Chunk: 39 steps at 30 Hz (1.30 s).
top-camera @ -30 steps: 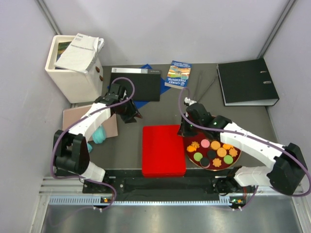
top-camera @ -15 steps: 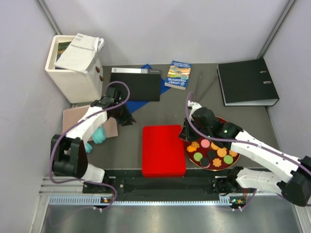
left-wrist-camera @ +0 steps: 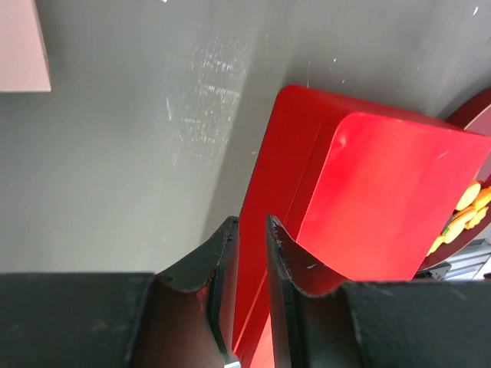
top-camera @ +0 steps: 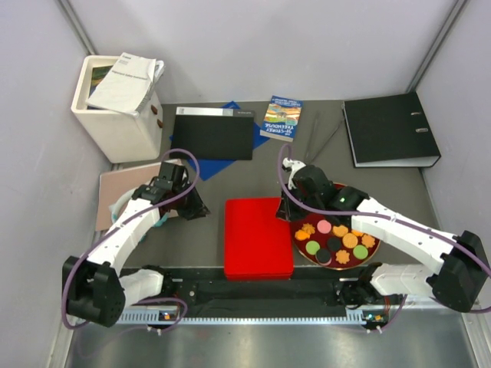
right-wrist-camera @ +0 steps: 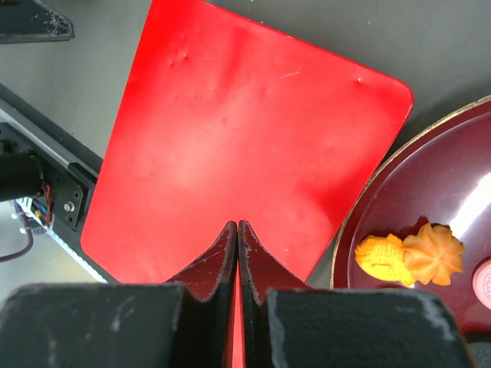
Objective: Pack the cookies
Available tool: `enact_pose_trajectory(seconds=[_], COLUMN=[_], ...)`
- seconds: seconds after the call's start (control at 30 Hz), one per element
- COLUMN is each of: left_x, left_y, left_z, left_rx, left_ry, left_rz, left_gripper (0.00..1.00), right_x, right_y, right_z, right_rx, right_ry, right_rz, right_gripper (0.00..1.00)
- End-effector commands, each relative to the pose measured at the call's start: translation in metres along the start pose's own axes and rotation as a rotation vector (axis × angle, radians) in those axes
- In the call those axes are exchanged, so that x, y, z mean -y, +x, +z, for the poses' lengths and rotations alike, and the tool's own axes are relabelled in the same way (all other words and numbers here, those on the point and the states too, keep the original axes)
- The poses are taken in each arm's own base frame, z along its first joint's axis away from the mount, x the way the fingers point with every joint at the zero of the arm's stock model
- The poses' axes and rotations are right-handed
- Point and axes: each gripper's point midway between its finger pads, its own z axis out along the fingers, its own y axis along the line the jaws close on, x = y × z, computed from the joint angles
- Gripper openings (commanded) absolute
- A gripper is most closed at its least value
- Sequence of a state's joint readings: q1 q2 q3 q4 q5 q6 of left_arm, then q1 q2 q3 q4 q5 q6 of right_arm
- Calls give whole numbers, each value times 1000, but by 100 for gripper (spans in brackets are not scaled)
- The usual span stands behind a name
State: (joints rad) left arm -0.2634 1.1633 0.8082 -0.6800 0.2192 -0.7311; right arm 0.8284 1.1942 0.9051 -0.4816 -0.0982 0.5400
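Both arms are built alike, the left arm (top-camera: 126, 234) and the right arm (top-camera: 399, 230) having smooth white shell links between chunky black joint housings. A purple cable (top-camera: 184, 153) loops off the left arm and runs down to its black shoulder. A second purple cable (top-camera: 282, 172) arcs off the right arm's wrist and trails along the white links. The left fingers (left-wrist-camera: 219, 268) are matte black wedges with finely toothed inner edges on a plain black block. The right fingers (right-wrist-camera: 211, 264) are the same black wedges, with pale scuffs flecking their block.
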Motion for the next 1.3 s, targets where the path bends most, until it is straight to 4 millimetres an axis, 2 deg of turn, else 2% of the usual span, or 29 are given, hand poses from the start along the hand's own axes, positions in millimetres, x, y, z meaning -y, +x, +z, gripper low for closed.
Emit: enact_pose_trajectory(seconds=[0.0, 0.23, 0.63, 0.83, 1.0, 1.27], left_x=[3, -2, 10, 10, 8, 17], left_y=[-4, -1, -14, -17, -18, -31], left_z=[-13, -16, -17, -15, -9, -9], left_rx=[61, 66, 80, 81, 70, 83], left_ry=[28, 18, 37, 23, 10, 11], left_rz=[27, 37, 61, 74, 66, 74], left_gripper=[26, 26, 30, 30, 30, 31], right_x=[-12, -10, -3, 16, 25, 34], right_y=[-16, -18, -13, 10, 10, 14], right_z=[-4, -11, -17, -23, -39, -48], right_rx=[60, 70, 90, 75, 141, 174], right_ry=[-44, -29, -13, 27, 49, 73], right_rz=[-47, -58, -40, -64, -55, -38], right_gripper=[0, 0, 0, 0, 0, 0])
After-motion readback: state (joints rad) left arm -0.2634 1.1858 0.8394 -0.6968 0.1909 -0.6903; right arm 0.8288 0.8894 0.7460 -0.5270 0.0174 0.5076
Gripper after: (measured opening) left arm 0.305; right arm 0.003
